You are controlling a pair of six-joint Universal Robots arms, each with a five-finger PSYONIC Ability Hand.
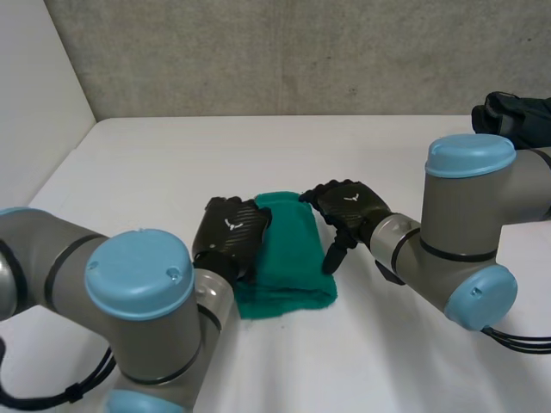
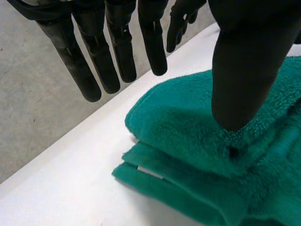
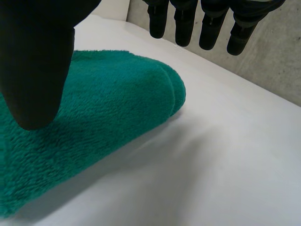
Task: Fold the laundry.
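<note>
Lying on the table [image 1: 172,163], near its middle: 1 green towel [image 1: 293,249], folded into a narrow layered stack. Left hand [image 1: 231,234]: at the towel's left edge, fingers straight and spread, thumb over the top layer, grasping nothing. Right hand [image 1: 349,206]: at the far right corner, fingers straight, thumb above the pile, likewise empty. 1 dark bundle [image 1: 516,116]: far right, well apart. Step, by judgement: fold looks finished. Next move calls for lifting both hands clear without dragging the layers.
</note>
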